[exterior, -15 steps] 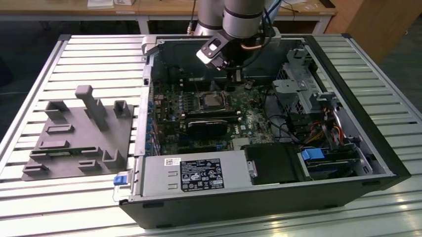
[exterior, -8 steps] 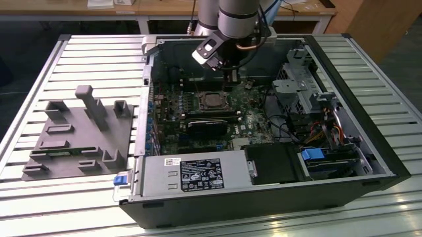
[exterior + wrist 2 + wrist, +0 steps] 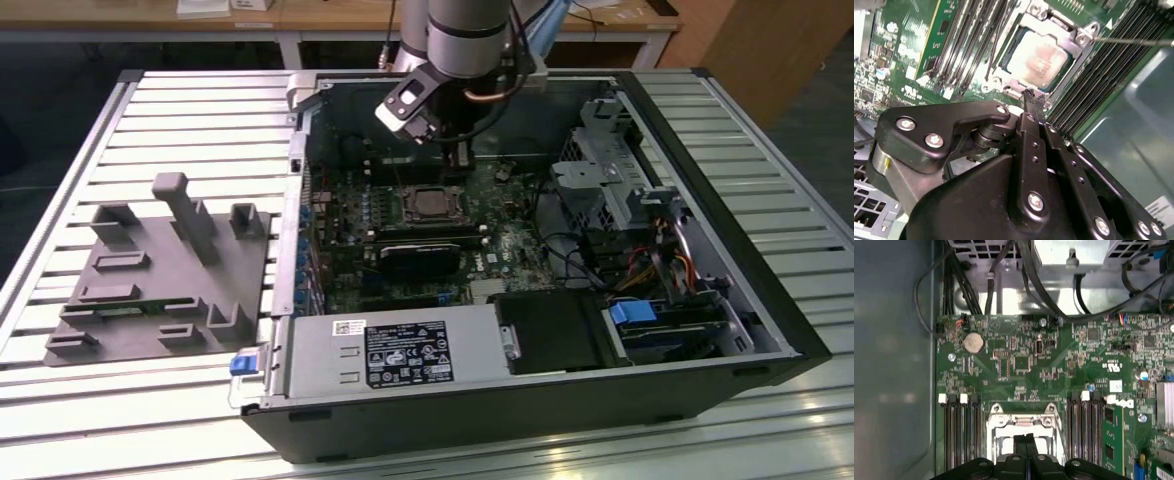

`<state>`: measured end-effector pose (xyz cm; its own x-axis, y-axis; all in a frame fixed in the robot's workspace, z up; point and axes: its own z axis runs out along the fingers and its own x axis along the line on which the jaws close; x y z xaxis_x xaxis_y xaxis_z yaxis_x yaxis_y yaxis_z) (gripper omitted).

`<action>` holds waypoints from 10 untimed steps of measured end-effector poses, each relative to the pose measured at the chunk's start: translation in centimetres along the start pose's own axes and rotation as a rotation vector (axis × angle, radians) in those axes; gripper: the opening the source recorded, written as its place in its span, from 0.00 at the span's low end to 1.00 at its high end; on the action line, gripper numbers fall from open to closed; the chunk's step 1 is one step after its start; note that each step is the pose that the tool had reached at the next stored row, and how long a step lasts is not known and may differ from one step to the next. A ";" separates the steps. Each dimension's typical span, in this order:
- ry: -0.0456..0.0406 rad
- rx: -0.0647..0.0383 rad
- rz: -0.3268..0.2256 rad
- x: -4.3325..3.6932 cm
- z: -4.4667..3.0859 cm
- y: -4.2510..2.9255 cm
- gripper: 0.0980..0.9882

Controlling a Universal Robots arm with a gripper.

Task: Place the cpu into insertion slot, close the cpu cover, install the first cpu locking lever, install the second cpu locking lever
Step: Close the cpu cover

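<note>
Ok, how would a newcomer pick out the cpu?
Inside the open computer case, find the green motherboard. Between its banks of long black slots sits the cpu: the only flat square with a dull silver top, framed by the silvery cpu cover.

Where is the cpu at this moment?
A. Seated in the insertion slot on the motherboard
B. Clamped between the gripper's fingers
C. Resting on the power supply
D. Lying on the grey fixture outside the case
A: in the second wrist view the cpu lies in the insertion slot with the cpu cover framing it, and the gripper is closed on nothing.
</note>
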<state>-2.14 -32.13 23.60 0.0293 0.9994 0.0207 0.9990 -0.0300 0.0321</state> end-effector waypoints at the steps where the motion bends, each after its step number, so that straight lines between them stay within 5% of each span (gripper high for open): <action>1: -0.0001 0.000 0.000 -0.01 0.00 -0.20 0.01; 10: -0.0001 -0.001 0.000 -0.04 0.00 -1.52 0.01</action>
<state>-3.66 -32.13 23.55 0.0293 0.9994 0.0206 0.9990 -0.0300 0.0334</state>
